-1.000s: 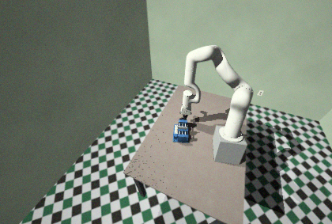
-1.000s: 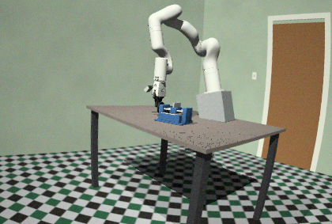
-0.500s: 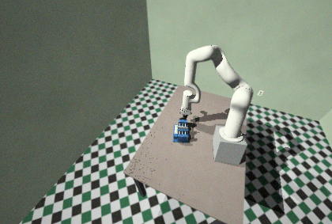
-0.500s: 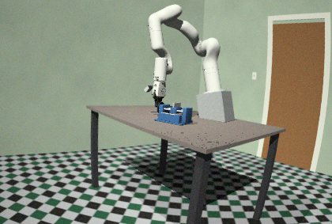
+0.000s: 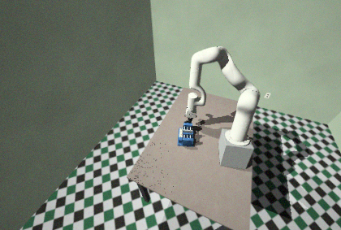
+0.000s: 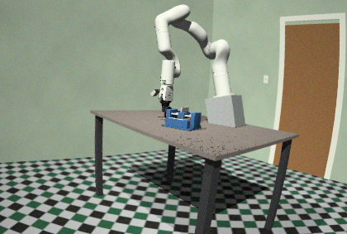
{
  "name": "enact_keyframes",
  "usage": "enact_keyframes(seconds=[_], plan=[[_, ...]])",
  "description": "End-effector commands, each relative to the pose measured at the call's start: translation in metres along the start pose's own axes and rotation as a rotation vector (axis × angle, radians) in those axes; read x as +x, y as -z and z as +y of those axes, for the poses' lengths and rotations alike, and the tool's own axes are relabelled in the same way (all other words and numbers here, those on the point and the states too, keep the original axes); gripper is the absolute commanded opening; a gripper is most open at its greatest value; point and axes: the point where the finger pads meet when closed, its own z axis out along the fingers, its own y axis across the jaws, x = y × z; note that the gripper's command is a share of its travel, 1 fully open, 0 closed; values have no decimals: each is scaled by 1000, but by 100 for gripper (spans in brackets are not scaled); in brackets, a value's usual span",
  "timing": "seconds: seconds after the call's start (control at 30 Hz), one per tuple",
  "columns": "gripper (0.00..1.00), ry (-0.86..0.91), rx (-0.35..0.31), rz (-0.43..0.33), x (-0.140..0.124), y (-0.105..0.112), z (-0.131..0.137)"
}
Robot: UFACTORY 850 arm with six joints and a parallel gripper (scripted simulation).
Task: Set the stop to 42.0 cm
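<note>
A small blue slide fixture (image 5: 187, 135) with pale rails lies on the brown table, also seen from the side in the exterior view (image 6: 182, 120). A grey stop block (image 6: 184, 109) sits on its rails near the middle. The handwheel is at the fixture's end nearest the arm's wrist and is too small to make out. My gripper (image 5: 189, 119) points straight down at that end and is shut on the handwheel; in the exterior view its dark fingers (image 6: 164, 111) reach down to the fixture's left end. The scale reading cannot be read.
The arm's grey base block (image 5: 236, 150) (image 6: 225, 111) stands on the table to the right of the fixture. The table (image 5: 195, 152) has edges close to the fixture's left side. A brown door (image 6: 311, 93) is in the right wall.
</note>
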Motion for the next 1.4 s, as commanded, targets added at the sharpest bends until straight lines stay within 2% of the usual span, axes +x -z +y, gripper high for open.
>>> enact_keyframes(seconds=[0.0,1.37], plan=[[6,0,1,1,0,0,-1],[6,0,1,1,0,4,-4]])
